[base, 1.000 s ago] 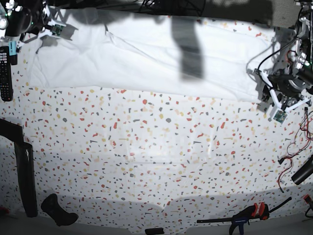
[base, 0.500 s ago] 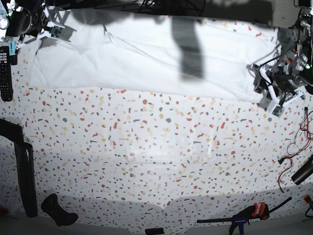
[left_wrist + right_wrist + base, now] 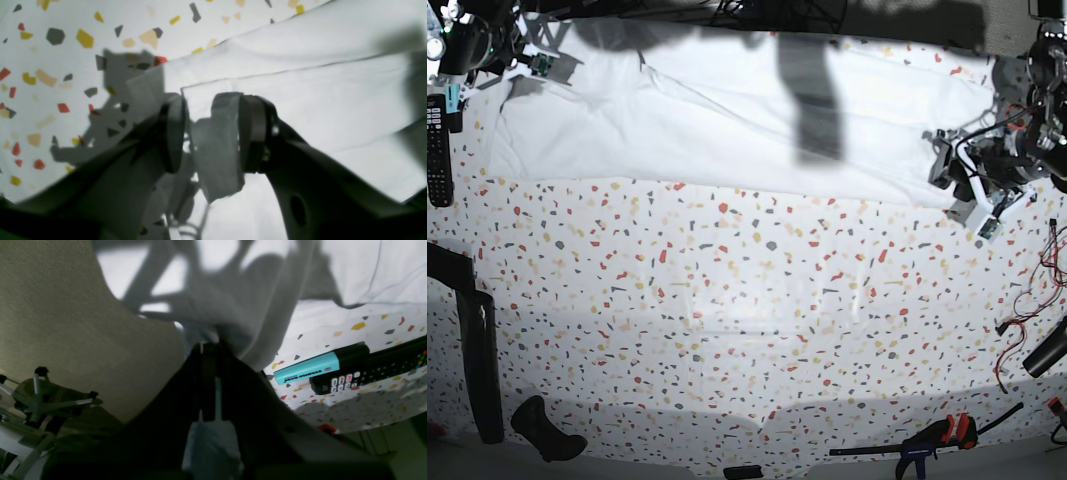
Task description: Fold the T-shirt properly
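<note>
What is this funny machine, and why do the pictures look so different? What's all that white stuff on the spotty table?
It is a robot with two arms, learning to fold a T-shirt, the big white cloth spread across the speckled table. One picture looks down from above. The other two come from small cameras on the robot's wrists, so they are very close up. The left gripper, a claw with two fingers, is partly open above a corner of the shirt. The right gripper is pinched shut on the cloth at the other end. Beside it lie a turquoise highlighter pen and a black remote control.
</note>
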Motion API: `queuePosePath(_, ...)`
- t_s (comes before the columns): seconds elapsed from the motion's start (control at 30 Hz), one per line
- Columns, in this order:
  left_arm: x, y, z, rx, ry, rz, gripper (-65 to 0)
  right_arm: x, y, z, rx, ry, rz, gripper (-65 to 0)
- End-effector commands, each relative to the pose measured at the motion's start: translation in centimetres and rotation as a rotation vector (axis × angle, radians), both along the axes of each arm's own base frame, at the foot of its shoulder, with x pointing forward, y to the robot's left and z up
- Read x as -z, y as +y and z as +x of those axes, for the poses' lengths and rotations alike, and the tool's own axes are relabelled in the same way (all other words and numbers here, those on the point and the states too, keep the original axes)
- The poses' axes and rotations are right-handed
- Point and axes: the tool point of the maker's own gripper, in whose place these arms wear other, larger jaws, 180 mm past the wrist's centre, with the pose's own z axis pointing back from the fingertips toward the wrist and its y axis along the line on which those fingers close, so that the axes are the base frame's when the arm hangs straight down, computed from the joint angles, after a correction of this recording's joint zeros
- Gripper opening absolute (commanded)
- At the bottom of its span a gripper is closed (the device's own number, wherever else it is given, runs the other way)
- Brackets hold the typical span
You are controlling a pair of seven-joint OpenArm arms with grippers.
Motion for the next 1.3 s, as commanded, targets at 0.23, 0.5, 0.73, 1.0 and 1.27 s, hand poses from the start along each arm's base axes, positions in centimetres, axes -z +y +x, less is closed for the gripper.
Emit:
queuePosePath(0.23,-0.1,-0.8,-0.1,0.011,0.017,-0.125,-39.7,-0.5,-0.6,0.4,-0.013,-0.01,-0.032,-65.0)
queuePosePath(0.5,-1.9,-1.8,0.5,0.048,-0.04,-0.123,-41.0,-0.5,-0.6,0.4,-0.013,-0.011,-0.033,-65.0)
queuePosePath(0.73,-2.1,-1.9,0.8,0.046,-0.058,-0.132,-45.0,-0.5,-0.6,0.4,-0.012,-0.01,-0.032,-65.0)
queuePosePath(1.0,-2.1,-1.9,0.7,0.046,-0.056,-0.131,-60.9,-0.5,-0.6,0.4,-0.012,-0.011,-0.032,-65.0)
queuePosePath(1.27,-1.6,-1.7,0.1,0.054,-0.02,-0.11,-65.0,-0.5,-0.6,0.4,-0.012,-0.011,-0.033,-65.0)
